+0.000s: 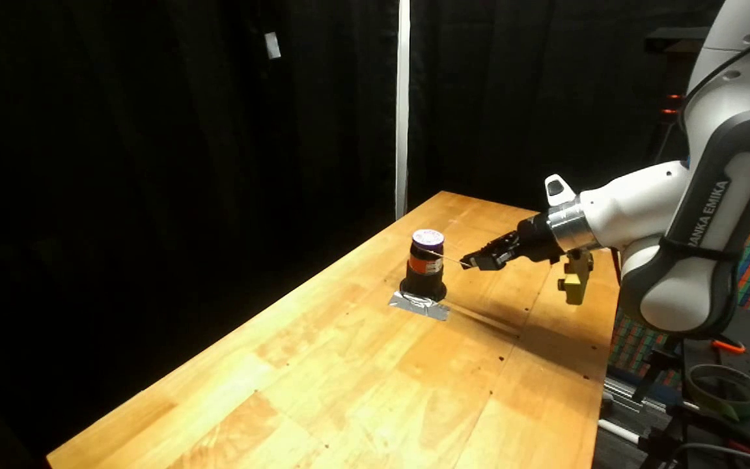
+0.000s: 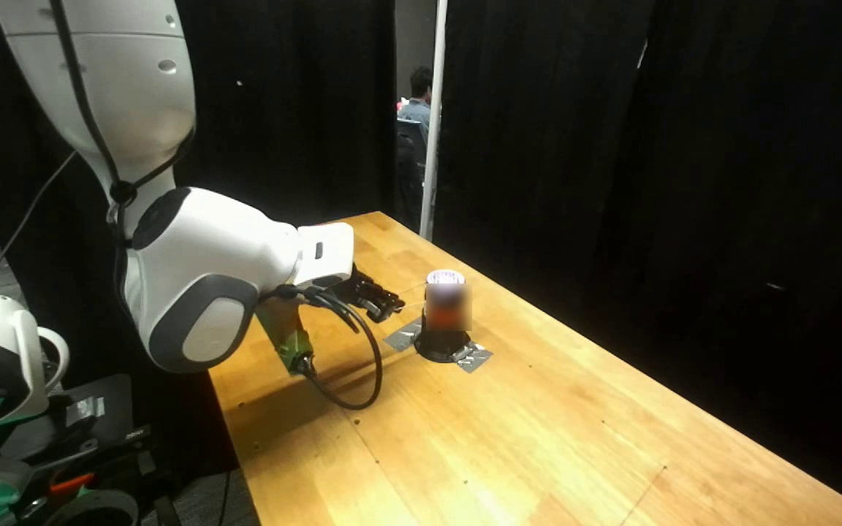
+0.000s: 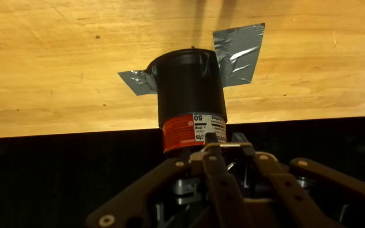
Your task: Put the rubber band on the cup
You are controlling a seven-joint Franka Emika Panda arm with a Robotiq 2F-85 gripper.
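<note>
The cup (image 1: 424, 266) stands upright on the table, dark with an orange-red label and a purple-white top. It also shows in an exterior view (image 2: 443, 343), partly blurred, and in the wrist view (image 3: 190, 91). My gripper (image 1: 467, 263) is beside the cup's upper part, apart from it in both exterior views (image 2: 396, 310). In the wrist view my fingertips (image 3: 225, 138) are a small gap apart. The thin tan rubber band (image 3: 230, 145) is stretched across both fingers. In an exterior view the rubber band (image 1: 450, 259) runs taut from my fingertips to the cup near its top; its far side is hidden.
Grey tape (image 1: 419, 305) fixes the cup's base to the wooden table (image 1: 375, 391); another piece (image 2: 400, 336) is on its other side. Dark curtains and a white pole (image 1: 402, 111) stand behind the table edge. A cable loop (image 2: 373, 365) hangs below my wrist.
</note>
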